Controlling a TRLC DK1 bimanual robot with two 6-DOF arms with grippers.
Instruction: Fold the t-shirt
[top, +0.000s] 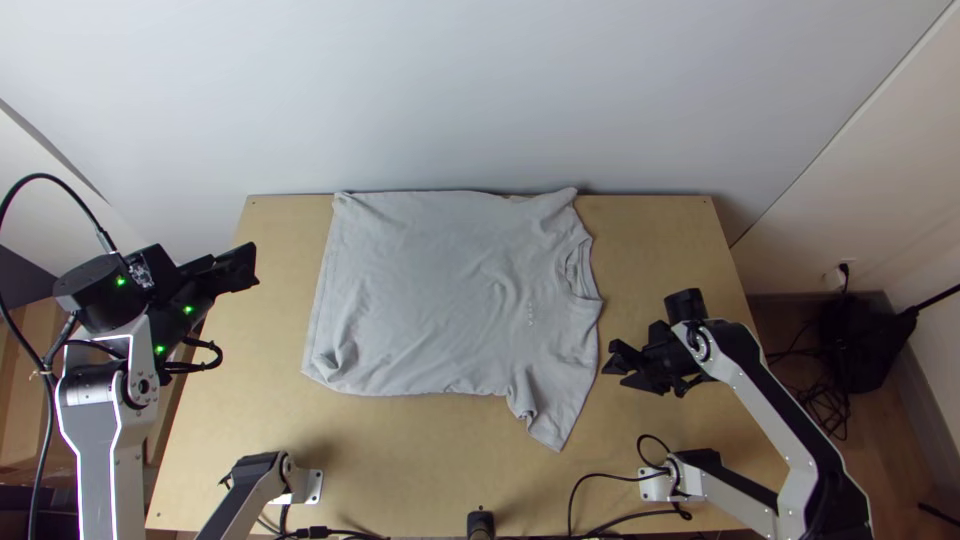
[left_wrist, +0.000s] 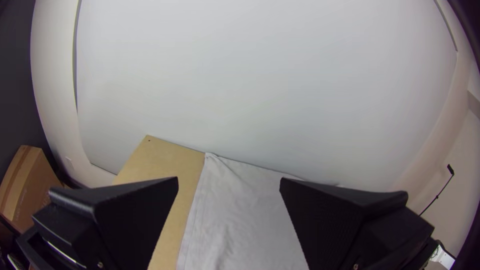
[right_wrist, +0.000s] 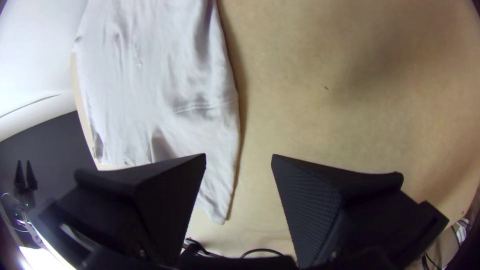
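Box (left_wrist: 29, 187) left of counter (top: 400, 440), cables (top: 600, 475) at near edge, shirt (top: 430, 290) spread flat, left tool (top: 250, 266) open by left edge, right tool (top: 610, 359) open near neckline end

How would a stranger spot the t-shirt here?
Find the light wooden table. Between the black left gripper and black right gripper lies the light grey cloth t-shirt, neckline toward the right gripper. Unlike them, it is soft, wrinkled and spread out.
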